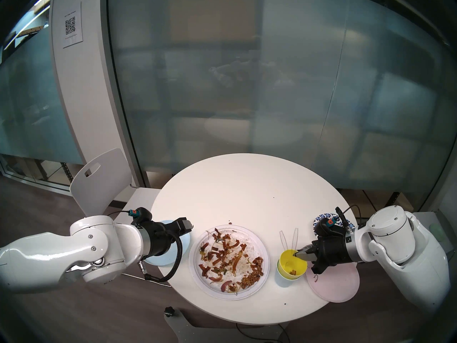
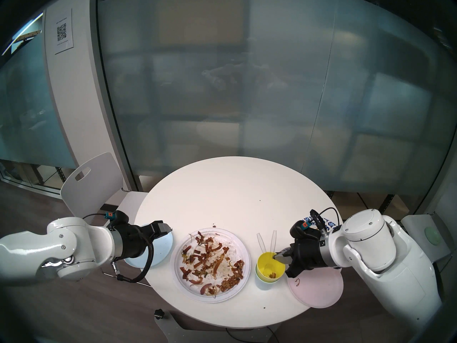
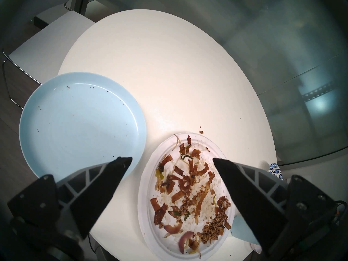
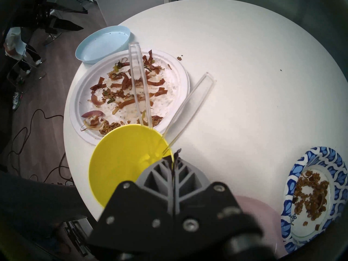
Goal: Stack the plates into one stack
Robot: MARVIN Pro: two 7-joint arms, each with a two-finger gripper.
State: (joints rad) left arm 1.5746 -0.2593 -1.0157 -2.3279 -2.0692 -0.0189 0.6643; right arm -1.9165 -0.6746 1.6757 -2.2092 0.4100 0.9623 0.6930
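From the head cameras you see a round white table [image 1: 242, 186] with four plates still lying apart along its near half: the large white plate [image 1: 228, 260], strewn with food scraps [image 1: 222, 256], sits at the middle of the near edge; the light blue plate [image 1: 170, 253] lies at the left edge, mostly under the left gripper [image 1: 188, 225], whose jaws stand wide apart and grasp nothing; the pale pink plate [image 1: 333, 283] overhangs the near right edge; and the patterned blue-white plate [image 1: 324, 216] peeks out behind the right wrist at the right edge. Between the white and pink plates stands a yellow cup [image 1: 291, 265] nested in a light blue cup [image 1: 284, 277], with two clear plastic utensils [image 1: 289, 238] sticking up out of it. The right gripper [image 1: 300, 254] grips the yellow cup's rim, its jaws pressed together. In the left wrist view you look down between the spread fingers [image 3: 120, 166] at the blue plate, nearly clean, just beside the white plate. In the right wrist view the jaws are closed on the cup's rim, pinching its thin wall, and the patterned plate, with brown crumbs [image 4: 312, 194] on it, lies at the right edge.
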